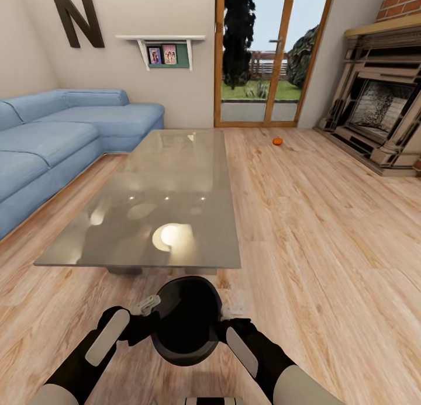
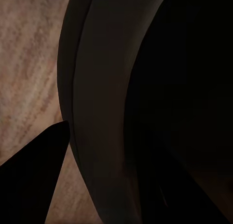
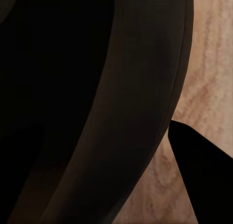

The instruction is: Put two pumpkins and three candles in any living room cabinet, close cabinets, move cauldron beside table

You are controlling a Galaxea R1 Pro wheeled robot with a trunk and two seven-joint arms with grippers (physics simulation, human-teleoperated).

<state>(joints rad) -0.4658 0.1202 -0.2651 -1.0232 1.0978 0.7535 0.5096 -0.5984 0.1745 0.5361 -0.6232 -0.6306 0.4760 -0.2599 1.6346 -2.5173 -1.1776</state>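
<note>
Cauldron: black and round, its open mouth facing up at me, held between my two grippers just in front of the table's near edge, low in the head view. I cannot tell whether it touches the floor.
Left gripper: against the cauldron's left rim. In the left wrist view one dark finger sits outside the rim, with the other side lost in the dark interior, so the fingers look to be pinching the rim.
Right gripper: against the cauldron's right rim. In the right wrist view one finger lies outside the wall; the fingers seem to straddle and pinch the rim there too.
Table: long glossy grey slab straight ahead, reflecting a ceiling light.
Pumpkin: small, orange, on the wooden floor well beyond the table's far right corner, near the glass door.
Sofa: blue, along the table's left side.
Fireplace: on the right wall.
Shelf: white, on the far wall, holding two pictures, beside a large letter N.
</note>
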